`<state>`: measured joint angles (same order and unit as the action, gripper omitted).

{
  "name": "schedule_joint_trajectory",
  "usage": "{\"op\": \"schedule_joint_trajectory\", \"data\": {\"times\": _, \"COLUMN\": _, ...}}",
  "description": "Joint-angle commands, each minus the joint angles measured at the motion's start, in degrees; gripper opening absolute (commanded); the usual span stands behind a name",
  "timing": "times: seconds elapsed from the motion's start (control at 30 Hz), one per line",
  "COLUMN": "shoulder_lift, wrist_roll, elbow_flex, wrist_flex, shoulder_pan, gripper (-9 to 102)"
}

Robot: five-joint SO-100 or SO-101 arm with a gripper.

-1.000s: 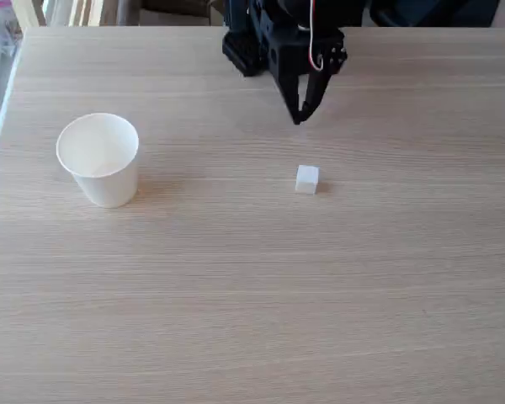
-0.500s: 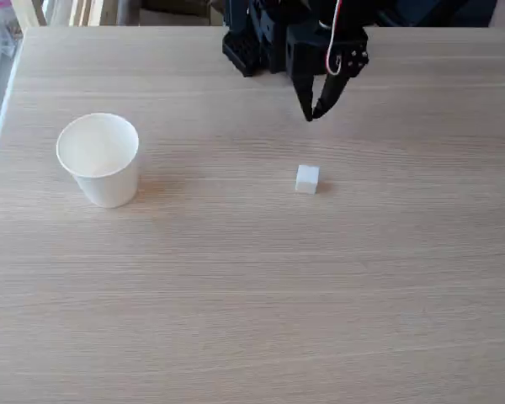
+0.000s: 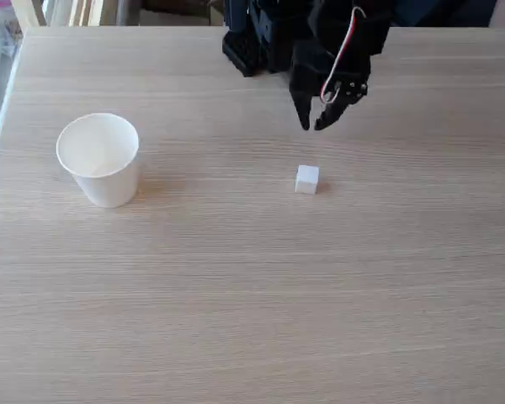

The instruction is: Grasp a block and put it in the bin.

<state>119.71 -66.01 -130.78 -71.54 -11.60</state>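
- Fixed view: gripper [image 3: 312, 126] hangs over the far half of the table [image 3: 252, 295], tips pointing down toward the camera side.
- Jaws parted by a narrow gap, nothing between them. Tips clear of the table surface as far as I can tell.
- Red and white wires [image 3: 341, 59] loop down the side of the black arm body.
- Block [image 3: 306, 179] sits on the table just in front of the gripper, roughly in line with it, not touching. Small white cube, resting flat.
- Bin [image 3: 100, 159] stands upright at the left of the view, well apart from both block and gripper. White paper cup, open mouth up; inside looks white, can't tell more.
- Table is light wood grain. Arm base sits at the far edge, mid-top of the view.
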Motion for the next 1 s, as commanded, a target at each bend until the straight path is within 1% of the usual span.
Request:
{"op": "schedule_joint_trajectory", "data": {"times": 0.0, "shoulder_lift": -1.8, "wrist_roll": 0.5, "elbow_flex": 2.4, "wrist_flex": 3.2, "shoulder_pan": 1.5, "gripper": 16}}
{"op": "schedule_joint_trajectory", "data": {"times": 0.17, "shoulder_lift": -4.3, "wrist_roll": -0.6, "elbow_flex": 4.0, "wrist_flex": 5.5, "shoulder_pan": 2.8, "gripper": 22}}
{"op": "schedule_joint_trajectory", "data": {"times": 0.3, "shoulder_lift": -6.4, "wrist_roll": -2.7, "elbow_flex": 6.2, "wrist_flex": 4.9, "shoulder_pan": 3.3, "gripper": 26}}
{"op": "schedule_joint_trajectory", "data": {"times": 0.6, "shoulder_lift": -9.7, "wrist_roll": -7.6, "elbow_flex": 8.2, "wrist_flex": 4.0, "shoulder_pan": 5.4, "gripper": 28}}
{"op": "schedule_joint_trajectory", "data": {"times": 0.97, "shoulder_lift": -13.9, "wrist_roll": -9.4, "elbow_flex": 9.8, "wrist_flex": 5.5, "shoulder_pan": 7.9, "gripper": 29}}
